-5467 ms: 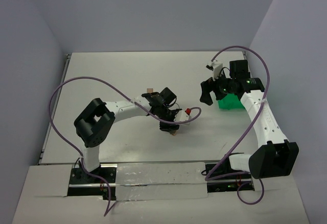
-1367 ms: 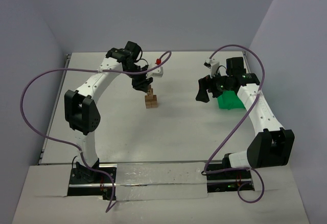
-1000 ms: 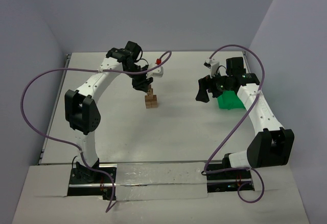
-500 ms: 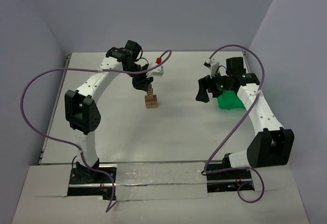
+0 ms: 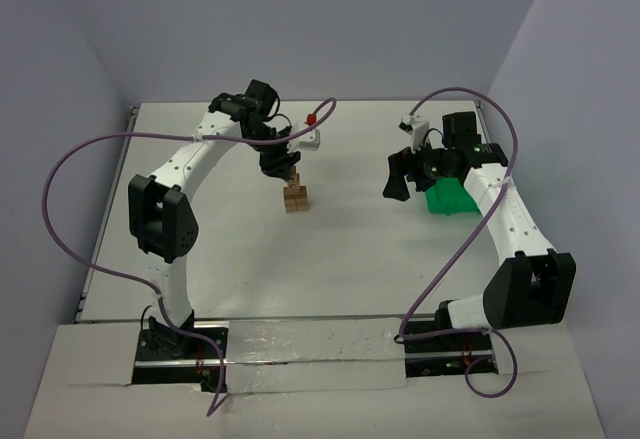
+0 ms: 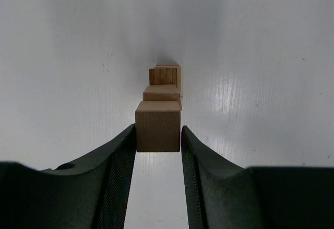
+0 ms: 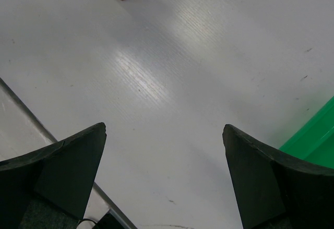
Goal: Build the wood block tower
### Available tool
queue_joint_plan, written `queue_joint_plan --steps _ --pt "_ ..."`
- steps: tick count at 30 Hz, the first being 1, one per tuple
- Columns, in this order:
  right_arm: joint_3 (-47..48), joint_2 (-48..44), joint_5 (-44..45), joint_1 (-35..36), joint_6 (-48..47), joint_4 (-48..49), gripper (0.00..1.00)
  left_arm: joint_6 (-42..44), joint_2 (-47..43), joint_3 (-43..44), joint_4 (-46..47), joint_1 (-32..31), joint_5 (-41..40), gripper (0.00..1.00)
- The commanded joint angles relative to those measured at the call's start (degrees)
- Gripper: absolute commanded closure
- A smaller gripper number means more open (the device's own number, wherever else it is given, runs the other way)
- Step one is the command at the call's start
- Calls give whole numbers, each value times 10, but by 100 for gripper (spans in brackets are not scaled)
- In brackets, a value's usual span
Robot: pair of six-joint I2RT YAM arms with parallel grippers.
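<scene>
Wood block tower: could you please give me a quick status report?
Left fingers flanking top block of wood block tower, grip unclear. Right fingers open, empty, beside green bin. Nothing blocking the tower.

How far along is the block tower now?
Done: a short stack of blocks stands on the table. In hand: the left fingers flank the top block; whether they grip it is unclear. Left: back away from it and add more blocks, if any. The right fingers are open and empty.
</scene>
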Motion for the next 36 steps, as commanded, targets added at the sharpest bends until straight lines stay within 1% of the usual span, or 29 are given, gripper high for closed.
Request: queue_joint_plan --steps 1,3,7,15,25,36 --pt "23 4 -4 2 -2 -2 0 6 5 23 -2 -5 27 54" --pt "23 5 -4 2 -1 -2 0 7 5 24 -3 -5 27 57" --pt "24 5 -4 2 -2 -2 0 6 3 24 -2 -5 27 65" --pt "23 4 -4 2 0 -1 0 2 -4 34 -6 -6 31 75" --pt "24 5 -4 2 0 -2 0 -1 -6 31 -5 -8 29 74" --pt "24 6 -4 3 0 -2 0 -3 2 19 0 -9 15 72"
